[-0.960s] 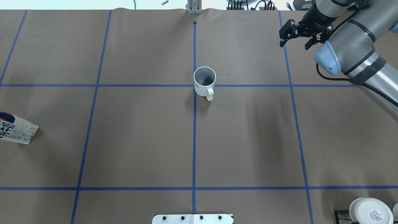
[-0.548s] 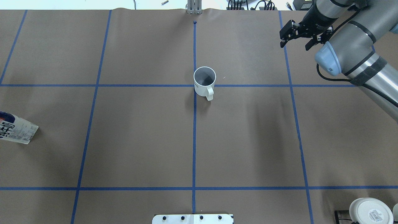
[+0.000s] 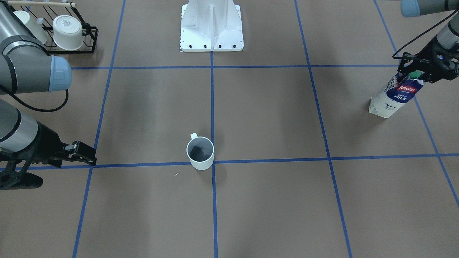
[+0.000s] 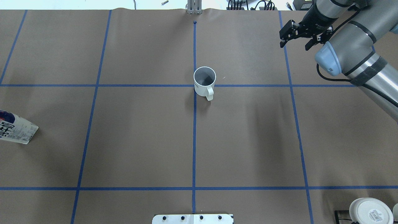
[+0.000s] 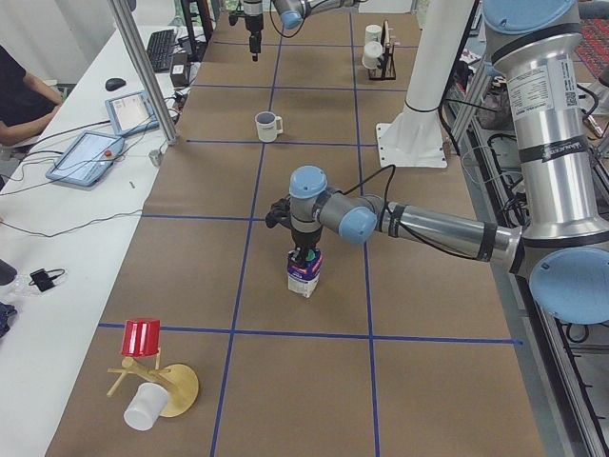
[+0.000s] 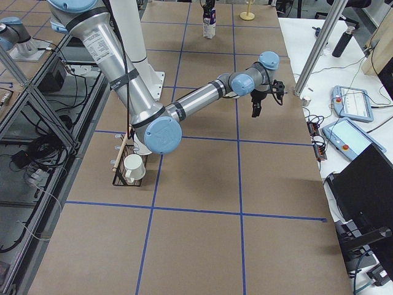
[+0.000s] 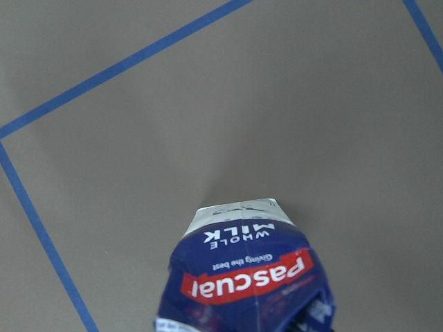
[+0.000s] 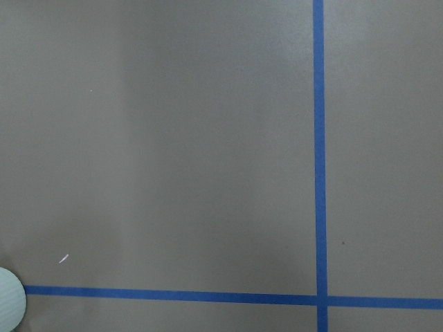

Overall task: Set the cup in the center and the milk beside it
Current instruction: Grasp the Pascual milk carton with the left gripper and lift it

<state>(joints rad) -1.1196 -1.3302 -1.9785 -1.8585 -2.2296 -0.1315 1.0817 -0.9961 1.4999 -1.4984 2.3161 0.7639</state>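
The cup (image 4: pixel 204 81) is a small white mug that stands upright at the center (image 4: pixel 192 85), the middle crossing of the blue tape, with its handle toward the robot; it also shows in the front view (image 3: pixel 200 152). The milk (image 3: pixel 394 96) stands on the table at the robot's far left, and only its lower part shows in the overhead view (image 4: pixel 17 132). My left gripper (image 3: pixel 416 73) sits down over the carton's top and is closing on it; the left wrist view shows the carton (image 7: pixel 249 277) right below. My right gripper (image 4: pixel 294 46) is open and empty, far right of the cup.
A black rack with white cups (image 3: pixel 68 32) stands near the robot's base (image 3: pixel 211 28) on its right side. A mug tree with a red cup (image 5: pixel 143 338) stands at the table's left end. Tablets and cables lie on the operators' bench (image 5: pixel 90 152).
My right gripper has not moved. The carton's top has shifted very slightly; its base and the cup have not moved.
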